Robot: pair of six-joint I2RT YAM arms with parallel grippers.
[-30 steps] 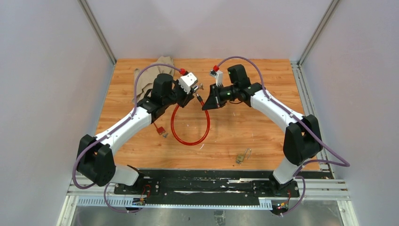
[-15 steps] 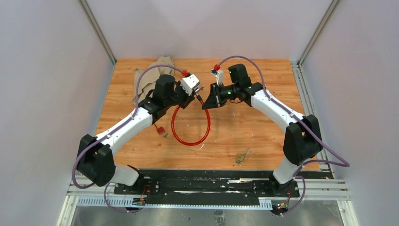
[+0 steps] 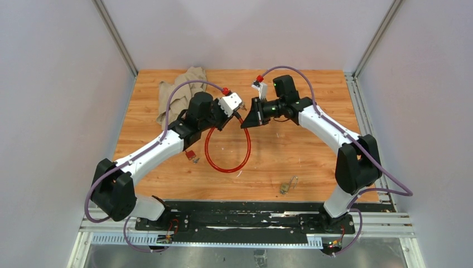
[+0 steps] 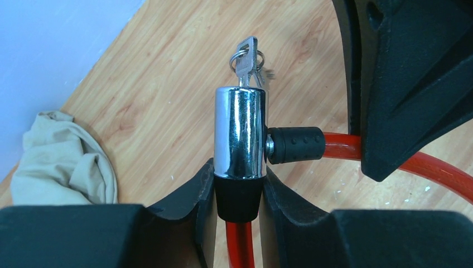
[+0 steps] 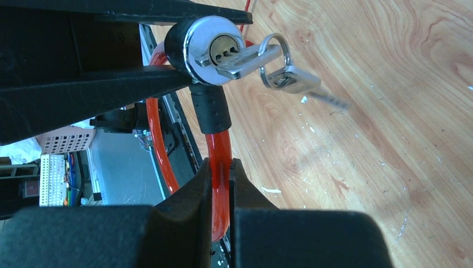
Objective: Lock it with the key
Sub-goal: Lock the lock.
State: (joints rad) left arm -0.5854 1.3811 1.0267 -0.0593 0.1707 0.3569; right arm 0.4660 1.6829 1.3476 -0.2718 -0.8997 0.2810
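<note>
Now left jaws clamp lock cylinder, right jaws red cable; key inserted.

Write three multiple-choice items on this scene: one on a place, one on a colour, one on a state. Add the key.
1. Where is the key?
A. in the lock cylinder
B. in a drawer
C. in a box

2. The cable is:
A. blue
B. red
C. green

3. The right gripper is:
A. open
B. shut on the cable
C. shut on the key

A: its blade sits in the cylinder's keyhole.
B: the loop shows red in every view.
B: its jaws pinch the cable.
</note>
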